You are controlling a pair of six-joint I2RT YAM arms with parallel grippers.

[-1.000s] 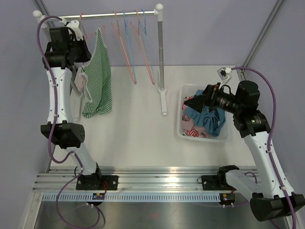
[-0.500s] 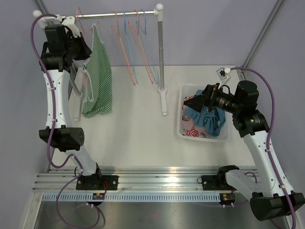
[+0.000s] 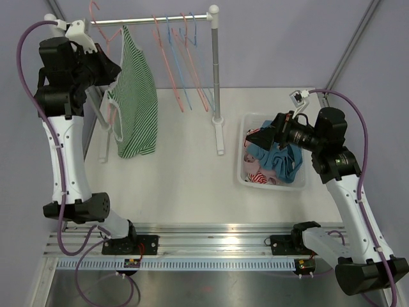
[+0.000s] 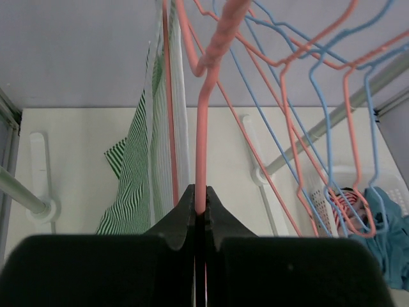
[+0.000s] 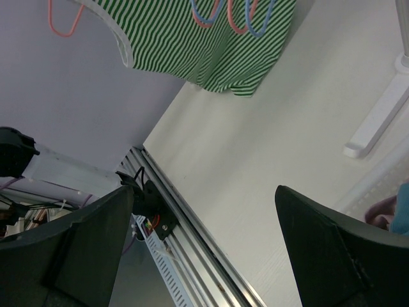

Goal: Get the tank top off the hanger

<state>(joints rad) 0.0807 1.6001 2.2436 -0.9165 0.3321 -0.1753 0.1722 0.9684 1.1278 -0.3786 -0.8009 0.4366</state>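
A green-and-white striped tank top (image 3: 135, 96) hangs on a pink hanger (image 3: 96, 7) at the left end of the rack. The hanger's hook stands up above the rail. My left gripper (image 3: 108, 67) is beside the top's left shoulder. In the left wrist view my left gripper (image 4: 200, 204) is shut on the pink hanger wire (image 4: 203, 128), with the tank top (image 4: 153, 166) draped just left of it. My right gripper (image 3: 255, 137) hovers open over the bin, holding nothing. In the right wrist view my right gripper (image 5: 204, 243) looks across the table at the tank top (image 5: 192, 38).
Several empty pink and blue hangers (image 3: 179, 64) hang on the metal rail (image 3: 160, 19), which a grey post (image 3: 216, 70) holds up. A white bin (image 3: 246, 128) with mixed clothes sits at the right. An aluminium rail (image 3: 211, 240) runs along the near edge.
My left arm has risen and swung left, carrying the hanger and tank top up, and the hook now shows above the rail. The left jaws closed fully. The right arm has not moved.
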